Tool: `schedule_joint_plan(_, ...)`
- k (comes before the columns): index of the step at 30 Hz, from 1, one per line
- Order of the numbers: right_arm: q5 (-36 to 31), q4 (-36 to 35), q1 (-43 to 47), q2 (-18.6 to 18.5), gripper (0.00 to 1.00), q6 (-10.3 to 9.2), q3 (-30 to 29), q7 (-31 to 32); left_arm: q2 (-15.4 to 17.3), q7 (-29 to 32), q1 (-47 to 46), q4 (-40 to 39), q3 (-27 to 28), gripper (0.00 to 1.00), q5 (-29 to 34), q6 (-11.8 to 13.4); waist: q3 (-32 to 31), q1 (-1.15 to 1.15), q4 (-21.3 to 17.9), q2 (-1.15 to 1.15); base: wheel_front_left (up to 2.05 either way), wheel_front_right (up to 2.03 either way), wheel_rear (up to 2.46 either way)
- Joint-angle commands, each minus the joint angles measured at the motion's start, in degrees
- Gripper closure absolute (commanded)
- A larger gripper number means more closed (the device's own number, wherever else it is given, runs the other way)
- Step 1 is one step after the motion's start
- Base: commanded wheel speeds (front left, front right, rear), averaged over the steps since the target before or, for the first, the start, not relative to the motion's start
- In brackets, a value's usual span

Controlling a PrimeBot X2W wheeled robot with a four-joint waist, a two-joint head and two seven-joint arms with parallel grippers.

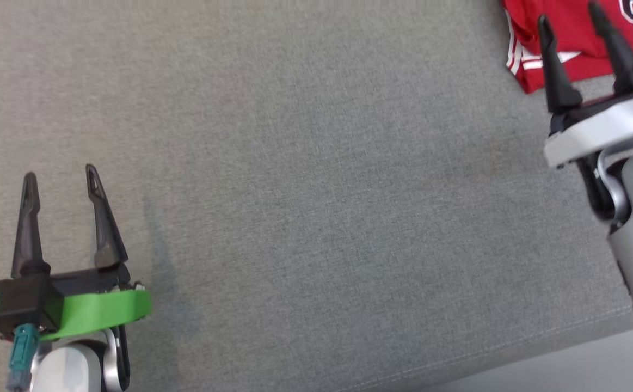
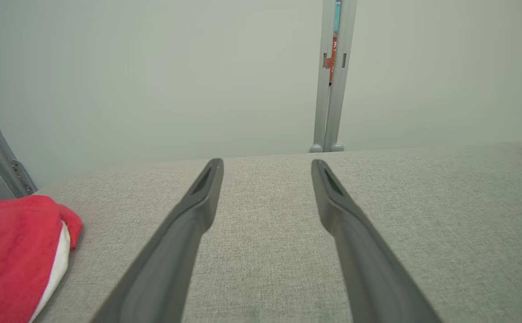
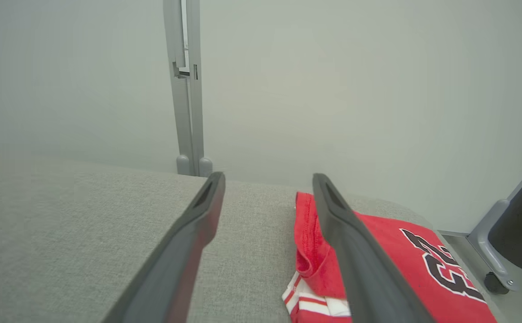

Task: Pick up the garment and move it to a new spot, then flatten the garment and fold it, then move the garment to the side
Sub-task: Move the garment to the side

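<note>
While the folded red garment (image 1: 577, 32) lies at the far right of the grey worktop (image 1: 316, 163), the right gripper (image 1: 569, 12) hangs at its near edge, fingers wide and empty. The left gripper (image 1: 61, 173), fingers equally wide, is well apart.

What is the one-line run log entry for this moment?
left gripper: open, empty | right gripper: open, empty, above red garment | red garment: folded, far right on grey surface
</note>
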Motion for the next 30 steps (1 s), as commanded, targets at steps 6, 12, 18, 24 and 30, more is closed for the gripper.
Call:
schedule_joint_plan(6, -1.15, -3.14, 9.67, 3.24, 0.0, -0.09, -2.08, -0.14, -0.9, -0.07, 3.12, 2.75, 0.5, 0.0, -1.01, -1.19, -8.68, 0.0, 4.6, 0.0, 0.0, 0.0, 0.0)
schedule_joint_plan(12, -2.4, -5.96, 17.21, 6.31, 0.0, -0.09, -3.72, -0.14, -1.52, -0.07, 4.6, 5.26, 1.22, 0.0, -1.54, -2.06, -11.75, 0.0, 5.82, 0.0, 0.0, 0.0, 0.0)
schedule_joint_plan(18, -3.21, -8.92, 24.47, 9.95, 0.0, -0.09, -6.41, -0.14, -2.03, -0.08, 5.68, 7.47, 1.92, 0.0, -1.78, -3.1, -13.75, 0.0, 7.2, 0.0, 0.0, 0.0, 0.0)
schedule_joint_plan(24, -5.58, -11.58, 30.07, 12.81, 0.0, -0.09, -9.79, -0.14, -2.56, -0.08, 5.25, 9.2, 1.6, 0.0, -1.56, -3.92, -14.99, 0.0, 8.86, 0.0, 0.0, 0.0, 0.0)
schedule_joint_plan(30, -7.97, -13.74, 34.06, 15.11, 0.0, -0.08, -11.7, -0.14, -2.8, -0.08, 6.21, 10.53, 2.1, 0.0, -1.54, -4.27, -16.33, 0.0, 9.39, 0.0, 0.0, 0.0, 0.0)
